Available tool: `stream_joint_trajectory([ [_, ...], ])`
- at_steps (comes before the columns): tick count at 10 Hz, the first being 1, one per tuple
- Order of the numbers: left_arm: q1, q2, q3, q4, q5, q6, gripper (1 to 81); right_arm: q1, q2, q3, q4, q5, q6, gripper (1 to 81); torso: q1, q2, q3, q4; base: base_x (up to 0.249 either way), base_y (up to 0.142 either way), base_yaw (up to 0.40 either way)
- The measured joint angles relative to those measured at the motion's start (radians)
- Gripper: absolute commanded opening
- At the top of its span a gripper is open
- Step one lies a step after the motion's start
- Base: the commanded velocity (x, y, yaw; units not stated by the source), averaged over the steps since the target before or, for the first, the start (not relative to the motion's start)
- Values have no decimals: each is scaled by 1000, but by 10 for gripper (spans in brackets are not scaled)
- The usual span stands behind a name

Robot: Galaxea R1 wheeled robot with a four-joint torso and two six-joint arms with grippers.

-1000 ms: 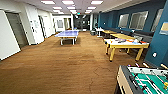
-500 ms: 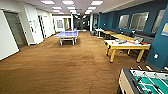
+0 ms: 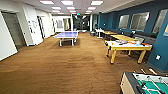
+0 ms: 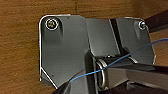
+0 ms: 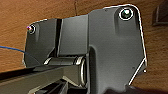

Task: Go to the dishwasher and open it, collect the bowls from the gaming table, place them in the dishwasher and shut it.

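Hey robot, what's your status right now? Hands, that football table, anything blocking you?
Grippers: can't tell. Gaming table close on the right; no bowls made out. Yellow table further right, blue ping-pong table ahead; wood floor between.

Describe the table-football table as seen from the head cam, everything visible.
The table-football table sits at the lower right corner of the head view, cut off by the picture's edges. One corner shows: a pale, wood-coloured side wall under a dark top rim. Inside lies a green field crossed by pale rods. It stands on the brown wood-look floor, apart from the yellow table further back. No bowls can be made out on it.
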Motion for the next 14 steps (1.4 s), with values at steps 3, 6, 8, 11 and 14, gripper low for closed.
stream_joint_trajectory([
  [3,-1,-2,-1,0,-1,0,811,0,2,0,0,0,0,811,0,0,0,0,177,0,0],
  [6,0,1,-3,0,1,0,811,3,2,0,0,0,0,811,0,0,0,0,178,0,0],
  [8,0,1,-3,0,0,0,811,2,0,0,0,-1,0,811,-1,0,0,0,178,0,0],
  [11,0,3,-3,0,0,0,811,3,-1,0,0,0,0,811,-1,0,0,0,181,0,0],
  [14,0,4,-4,0,0,0,811,4,0,0,0,0,0,811,0,0,0,0,185,0,0],
])
